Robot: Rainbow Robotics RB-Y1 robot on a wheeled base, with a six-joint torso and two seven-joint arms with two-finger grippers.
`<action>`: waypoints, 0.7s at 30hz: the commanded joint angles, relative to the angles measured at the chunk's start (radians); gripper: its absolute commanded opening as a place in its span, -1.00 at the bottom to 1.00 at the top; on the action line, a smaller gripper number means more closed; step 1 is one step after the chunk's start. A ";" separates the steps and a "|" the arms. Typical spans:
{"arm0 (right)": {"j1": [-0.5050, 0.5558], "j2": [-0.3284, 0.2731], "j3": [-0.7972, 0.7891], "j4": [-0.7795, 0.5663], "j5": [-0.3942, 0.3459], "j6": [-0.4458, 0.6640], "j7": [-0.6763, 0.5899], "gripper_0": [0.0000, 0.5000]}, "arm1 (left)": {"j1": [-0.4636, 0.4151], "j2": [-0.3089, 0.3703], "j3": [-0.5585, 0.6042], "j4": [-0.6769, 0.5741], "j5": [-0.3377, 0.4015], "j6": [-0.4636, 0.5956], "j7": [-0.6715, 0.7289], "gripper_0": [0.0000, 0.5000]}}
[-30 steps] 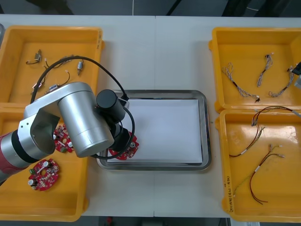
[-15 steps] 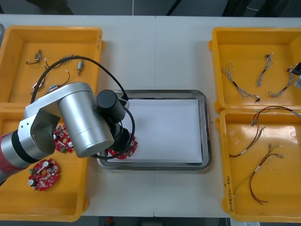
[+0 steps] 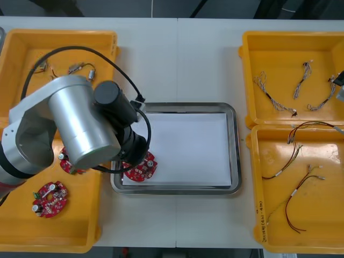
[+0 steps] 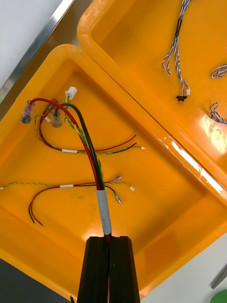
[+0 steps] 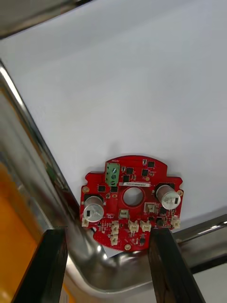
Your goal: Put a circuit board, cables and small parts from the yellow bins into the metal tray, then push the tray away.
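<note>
A: Now, left gripper: fingers spread wide, nothing pinched. The round red circuit board lies flat just beyond the fingertips, in line with the gap between them. It sits on the white inside of the shiny metal tray, tucked into the corner by the curved rim.

B: And the right gripper?

A: Pressed together on a cable bundle of red, black and yellow-green wires, pinched at its white-taped stretch. The free ends fan out ahead of the fingers, above a yellow plastic bin with loose cables on its floor.

B: How would that board handle?

A: My guess is light and stiff, but delicate. Two silver cans, a green terminal block and small white sockets stand proud. Any grip belongs on the bare edge, on opposite sides, never on the parts. The bundle looks the opposite: limp, feather-light, likely to swing and snag on the bin wall.

B: What does each view add?

A: The left wrist view gives the finger gap and the board's parts. The front view has the silver arm over those fingers, yet gives most of the tray and a spare red board in the near left bin beside that arm.
</note>
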 commanded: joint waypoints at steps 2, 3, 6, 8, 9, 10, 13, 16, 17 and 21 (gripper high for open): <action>-0.047 -0.043 0.010 -0.004 -0.030 0.005 0.026 -1.00 | -0.037 0.040 0.150 -0.083 0.091 0.071 0.109 1.00; -0.053 -0.043 0.013 -0.004 -0.036 0.005 0.029 -1.00 | -0.037 0.048 0.179 -0.091 0.112 0.085 0.106 1.00; -0.067 -0.043 0.024 -0.004 -0.043 0.005 0.031 -1.00 | -0.037 0.066 0.231 -0.102 0.152 0.111 0.100 1.00; -0.102 -0.041 0.059 -0.009 -0.049 0.005 0.031 -1.00 | -0.037 0.091 0.300 -0.111 0.200 0.141 0.091 1.00; -0.114 -0.043 0.070 -0.010 -0.049 0.005 0.031 -1.00 | -0.037 0.099 0.319 -0.112 0.214 0.149 0.091 1.00; -0.122 -0.043 0.076 -0.012 -0.049 0.005 0.031 -1.00 | -0.037 0.103 0.333 -0.112 0.226 0.154 0.088 1.00; -0.163 -0.043 0.111 -0.012 -0.053 0.005 0.026 -1.00 | -0.037 0.134 0.396 -0.112 0.274 0.175 0.076 1.00; -0.205 -0.041 0.153 -0.012 -0.059 0.005 0.024 -1.00 | -0.037 0.171 0.443 -0.111 0.315 0.194 0.051 1.00; -0.225 -0.043 0.176 -0.012 -0.059 0.005 0.024 -1.00 | -0.037 0.187 0.463 -0.106 0.332 0.206 0.025 1.00; -0.317 -0.041 0.277 -0.012 -0.059 0.005 0.024 -1.00 | -0.037 0.237 0.532 -0.068 0.399 0.208 -0.058 1.00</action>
